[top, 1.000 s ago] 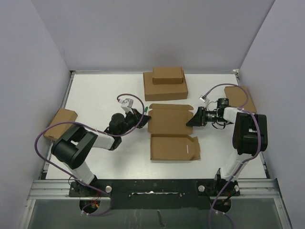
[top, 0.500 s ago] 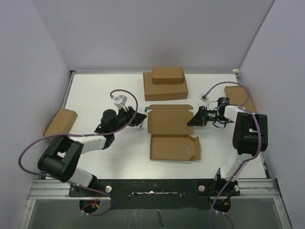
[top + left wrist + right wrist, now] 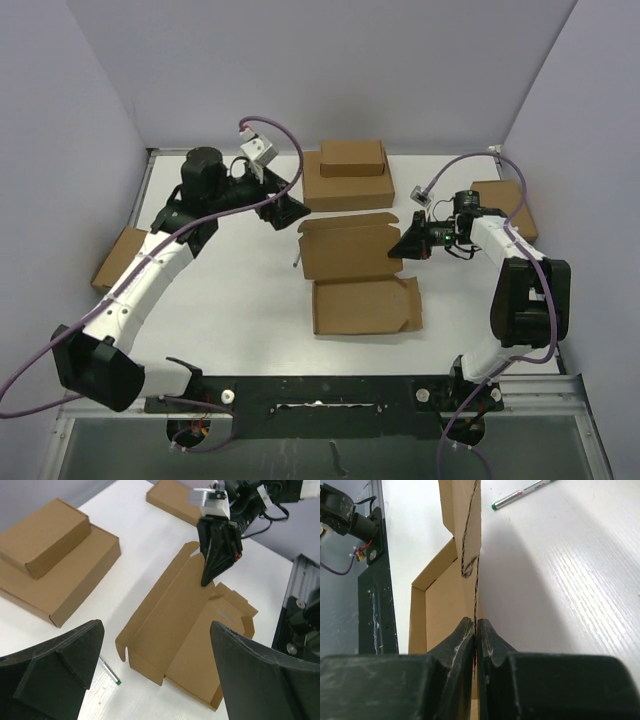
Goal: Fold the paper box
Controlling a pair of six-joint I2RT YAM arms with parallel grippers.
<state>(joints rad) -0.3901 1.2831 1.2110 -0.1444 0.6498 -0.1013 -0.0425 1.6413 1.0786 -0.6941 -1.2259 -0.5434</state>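
Note:
The paper box [image 3: 352,272] lies unfolded mid-table, a brown die-cut sheet with its near half formed into a shallow tray [image 3: 365,306] and its far panel [image 3: 350,250] lifted a little. My right gripper [image 3: 404,246] is shut on that panel's right edge; in the right wrist view the fingertips [image 3: 476,629] pinch the thin cardboard edge [image 3: 470,540]. My left gripper [image 3: 287,211] hangs open above the table, up and to the left of the box, holding nothing. In the left wrist view its fingers [image 3: 55,675] frame the paper box [image 3: 185,630] and the right gripper [image 3: 217,555].
A stack of two closed brown boxes [image 3: 347,180] stands at the back centre. One more box [image 3: 500,205] sits at the right edge and another [image 3: 122,257] at the left edge. A green-tipped pen [image 3: 297,259] lies just left of the paper box.
My left arm let go of the box's left side, opened, and rose higher above the table. My right gripper closed on the right edge. The far panel lifted and shifted slightly.

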